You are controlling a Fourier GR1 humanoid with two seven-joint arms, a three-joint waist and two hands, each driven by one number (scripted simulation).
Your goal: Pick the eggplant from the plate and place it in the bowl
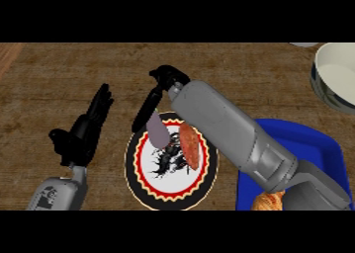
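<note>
At far rim of plate (146,190), right hand (169,78), w/ fingers straight beside eggplant (157,132), holds nothing: curl round its middle b4 lifting.

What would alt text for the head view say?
The robot's right hand points its fingers down at a purple eggplant on a patterned plate, beside a reddish-brown food. The left hand rests open at left; a white bowl sits far right.

No legible txt, nos. or brands anywhere; plate (134,159) centre has a black pic, no letters.
</note>
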